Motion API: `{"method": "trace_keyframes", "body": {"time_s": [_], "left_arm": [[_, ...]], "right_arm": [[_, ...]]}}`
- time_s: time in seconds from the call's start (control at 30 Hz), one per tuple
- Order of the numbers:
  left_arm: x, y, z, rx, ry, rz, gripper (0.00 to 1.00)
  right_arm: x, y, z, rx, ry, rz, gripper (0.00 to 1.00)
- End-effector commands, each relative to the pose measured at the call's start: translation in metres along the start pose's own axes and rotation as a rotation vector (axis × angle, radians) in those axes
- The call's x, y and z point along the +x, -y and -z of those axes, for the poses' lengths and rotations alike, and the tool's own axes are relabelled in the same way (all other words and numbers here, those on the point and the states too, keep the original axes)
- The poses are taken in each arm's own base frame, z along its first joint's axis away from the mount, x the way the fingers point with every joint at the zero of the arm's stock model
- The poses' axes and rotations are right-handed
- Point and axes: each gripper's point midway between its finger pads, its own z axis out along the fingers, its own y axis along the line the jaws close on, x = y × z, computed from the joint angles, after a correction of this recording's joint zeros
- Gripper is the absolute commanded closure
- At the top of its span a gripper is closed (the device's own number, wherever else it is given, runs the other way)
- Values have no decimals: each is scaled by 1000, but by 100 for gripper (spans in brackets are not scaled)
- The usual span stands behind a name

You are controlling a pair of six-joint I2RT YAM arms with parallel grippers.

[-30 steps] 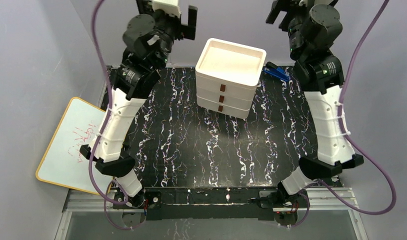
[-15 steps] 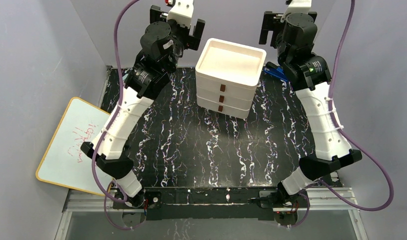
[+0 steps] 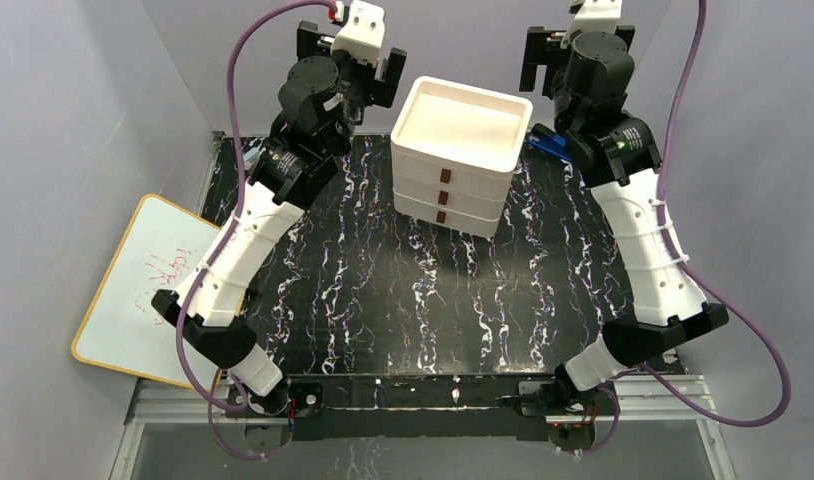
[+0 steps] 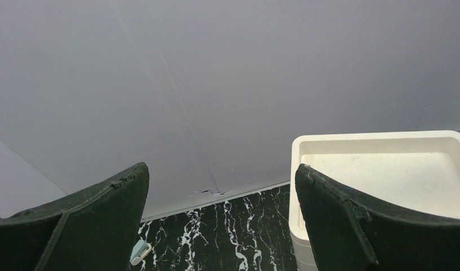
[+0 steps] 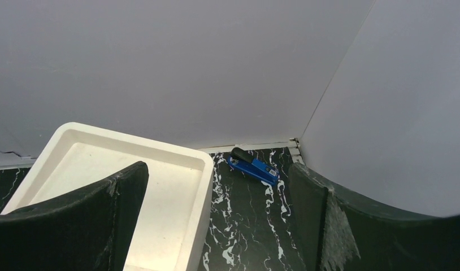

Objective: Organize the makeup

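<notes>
No makeup items show in any view; they are hidden or out of view. My left gripper (image 3: pixel 348 62) is open and empty, raised high at the back left, beside the white three-drawer box (image 3: pixel 461 150). In the left wrist view the left gripper (image 4: pixel 222 220) points at the back wall, with the box's top tray (image 4: pixel 380 169) to its right. My right gripper (image 3: pixel 575 55) is open and empty, raised at the back right of the box. In the right wrist view the right gripper (image 5: pixel 216 220) hangs over the box's right edge (image 5: pixel 188 186).
A blue stapler-like object (image 3: pixel 553 146) lies at the back right corner, also in the right wrist view (image 5: pixel 253 167). A small light-blue object (image 4: pixel 139 252) lies near the back wall. A whiteboard (image 3: pixel 148 290) leans off the left edge. The marbled black mat (image 3: pixel 403 290) covers the table.
Both arms have moved down over the last second. The left gripper moved down near the box; the right gripper moved down too. Both stayed open.
</notes>
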Motion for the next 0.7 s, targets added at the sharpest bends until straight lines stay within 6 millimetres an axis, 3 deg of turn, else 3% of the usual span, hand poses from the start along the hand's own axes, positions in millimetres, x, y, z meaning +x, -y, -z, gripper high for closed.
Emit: {"method": "trace_keyframes", "body": {"time_s": [0.0,0.17,0.27,0.4,0.67], "left_arm": [[-23,-28,16,-57,46,17,2],[-14,-46,9,-78,-3,82,2],[4,-78,0,-127,-32,162,2],[35,-105,-7,-137,-97,237,1],[18,-142,-5,-149,-41,310,2]], "right_arm": [[-29,6,12,-11,98,-29,0],[-27,3,8,-14,124,-14,0],[-23,8,8,13,120,-7,0],[-14,14,18,16,108,-31,0],[-38,9,23,-32,138,-49,0]]}}
